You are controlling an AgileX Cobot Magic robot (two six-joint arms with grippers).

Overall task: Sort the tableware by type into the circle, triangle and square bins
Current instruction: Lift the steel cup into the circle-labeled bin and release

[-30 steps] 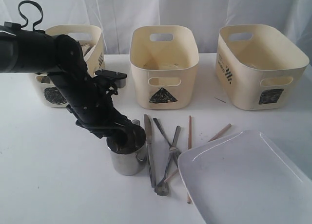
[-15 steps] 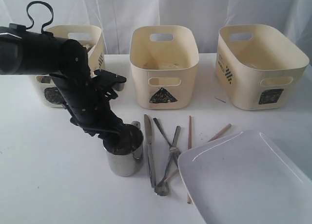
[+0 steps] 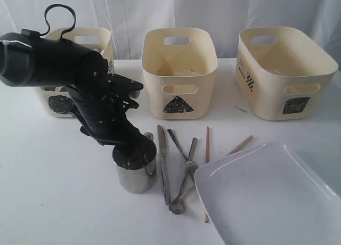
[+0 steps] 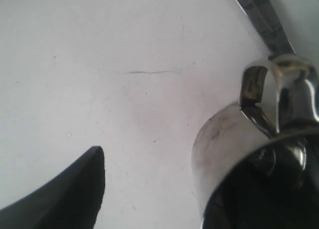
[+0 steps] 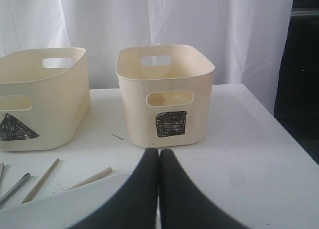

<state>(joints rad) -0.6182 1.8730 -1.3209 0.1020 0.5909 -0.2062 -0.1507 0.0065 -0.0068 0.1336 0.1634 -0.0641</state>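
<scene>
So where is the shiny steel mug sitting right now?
The steel mug stands upright left of centre in the exterior view, just left of the steel knife, with the left gripper at its rim.

The white tabletop [image 3: 48,192] is bare to the left of and in front of the upright steel mug [image 3: 136,173], so that side is open to a reach. On the mug's other side, the handle stands just beside the steel knife [image 3: 163,160] with barely a slit between them. The knife, the steel fork and spoon [image 3: 185,168] and the wooden chopsticks [image 3: 207,149] crowd the strip up to the large white rectangular plate [image 3: 266,197], whose corner covers part of the chopsticks.

The black left arm [image 3: 58,64] blocks the front of the cream plastic tub marked with a black circle [image 3: 98,40]. The left gripper [image 3: 133,147] sits at the mug's mouth and closes the way in from above.

Bare table shows between the triangle-marked tub [image 3: 154,90] and the square-marked tub [image 3: 266,96]. A bare band also runs between the tub fronts and the cutlery tips.
</scene>
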